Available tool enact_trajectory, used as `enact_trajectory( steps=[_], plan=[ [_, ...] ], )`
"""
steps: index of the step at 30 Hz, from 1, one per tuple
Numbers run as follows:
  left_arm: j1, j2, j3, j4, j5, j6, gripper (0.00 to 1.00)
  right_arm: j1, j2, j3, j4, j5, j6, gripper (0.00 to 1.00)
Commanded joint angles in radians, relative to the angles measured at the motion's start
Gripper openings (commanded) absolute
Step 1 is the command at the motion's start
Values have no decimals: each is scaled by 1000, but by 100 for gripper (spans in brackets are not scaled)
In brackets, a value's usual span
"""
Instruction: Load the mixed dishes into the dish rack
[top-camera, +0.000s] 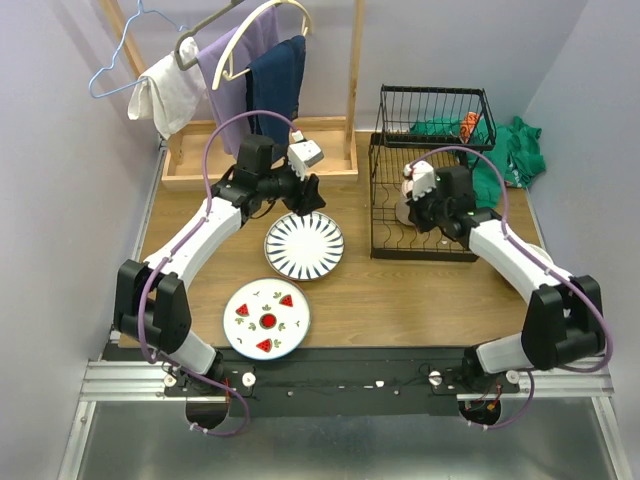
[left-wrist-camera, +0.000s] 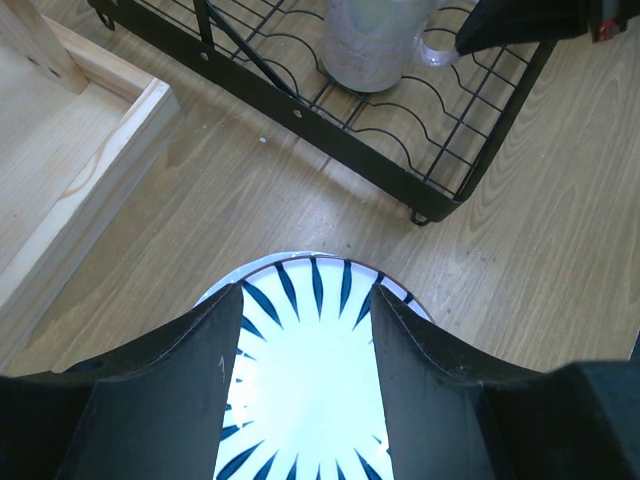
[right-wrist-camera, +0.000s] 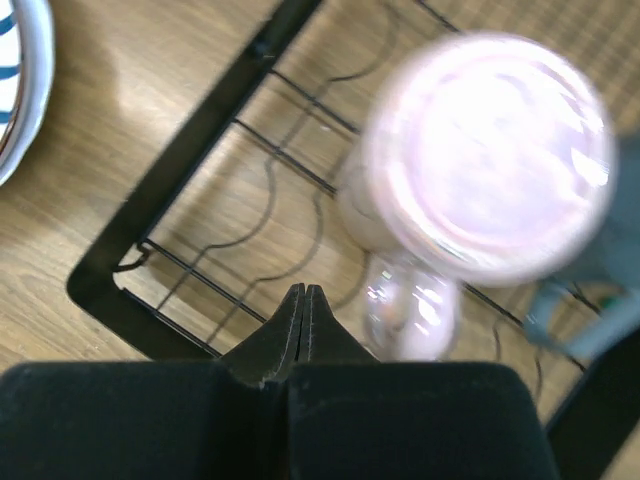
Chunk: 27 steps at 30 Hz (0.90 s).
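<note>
The white plate with dark-blue stripes (top-camera: 304, 246) lies flat on the table at centre. My left gripper (top-camera: 312, 200) is open and empty well above its far part. In the left wrist view the plate (left-wrist-camera: 310, 390) shows between the fingers (left-wrist-camera: 180, 390). The fruit plate (top-camera: 267, 318) lies nearer the front. The pale purple mug (right-wrist-camera: 480, 150) stands on the lower tier of the black wire dish rack (top-camera: 372, 200). My right gripper (right-wrist-camera: 307, 290) is shut and empty inside the rack, close to the mug's handle (right-wrist-camera: 410, 310). An orange-red thing (top-camera: 468, 127) sits in the rack's upper tier.
A wooden clothes stand with hangers and hanging cloths (top-camera: 230, 70) fills the back left. Its wooden base tray (top-camera: 200, 165) reaches close to my left gripper. A green cloth (top-camera: 518, 150) lies behind and to the right of the rack.
</note>
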Motion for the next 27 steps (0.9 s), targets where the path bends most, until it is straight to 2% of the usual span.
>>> enact_trajectory(
  steps=[1,11,23,27],
  plan=[
    [-2,-44,-17,-22,-34,32,62,43,96,39,62,-14,-91,0],
    [1,-42,-29,-23,-50,32,62,45,211,64,145,147,-204,0],
    [2,-44,-35,-23,-57,31,62,45,389,164,277,179,-296,0],
    [4,-56,-52,-20,-63,29,62,46,441,196,324,238,-321,0]
  ],
)
